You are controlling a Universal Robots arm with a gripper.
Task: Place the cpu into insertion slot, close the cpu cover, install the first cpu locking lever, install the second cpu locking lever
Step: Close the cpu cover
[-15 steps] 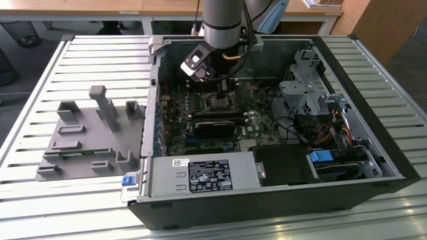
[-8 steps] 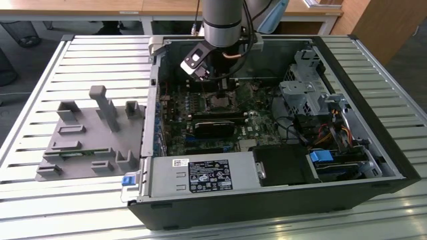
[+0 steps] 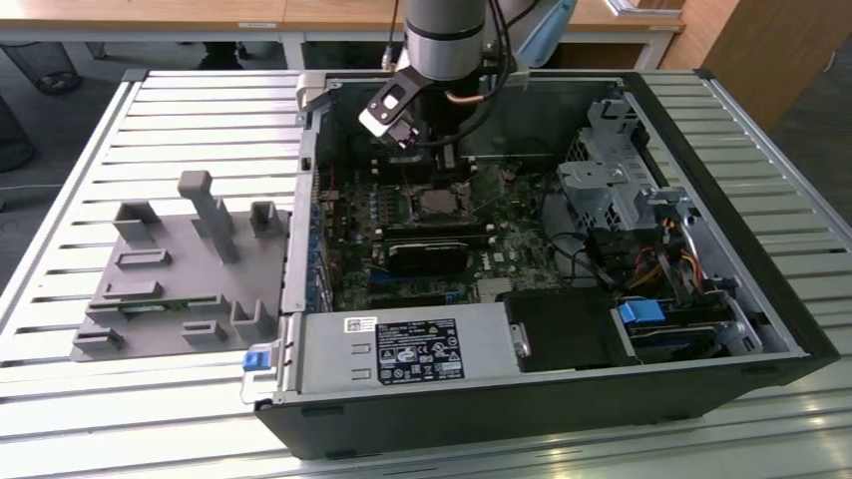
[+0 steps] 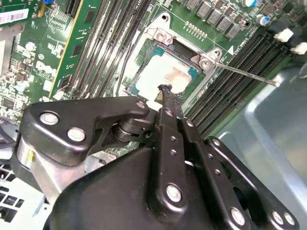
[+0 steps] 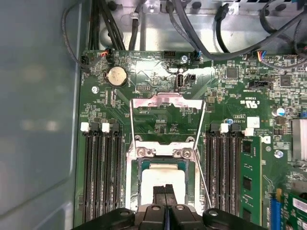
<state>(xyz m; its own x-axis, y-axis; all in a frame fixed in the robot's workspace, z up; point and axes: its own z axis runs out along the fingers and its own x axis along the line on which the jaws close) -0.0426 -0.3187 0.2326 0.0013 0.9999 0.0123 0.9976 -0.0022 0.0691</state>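
Green motherboard (image 5: 144,72), closed hand (image 5: 165,188) over cpu (image 5: 163,173)

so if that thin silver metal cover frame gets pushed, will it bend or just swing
The thin silver metal cover frame will probably swing rather than slide, since one end looks pinned by two screws. Being thin sheet around a big window, it is likely light and may flex if pushed at one corner. Its smooth metal could be slippery.

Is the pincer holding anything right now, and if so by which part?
Nothing is held: the pincer is shut empty, tips over the cpu in the insertion slot.
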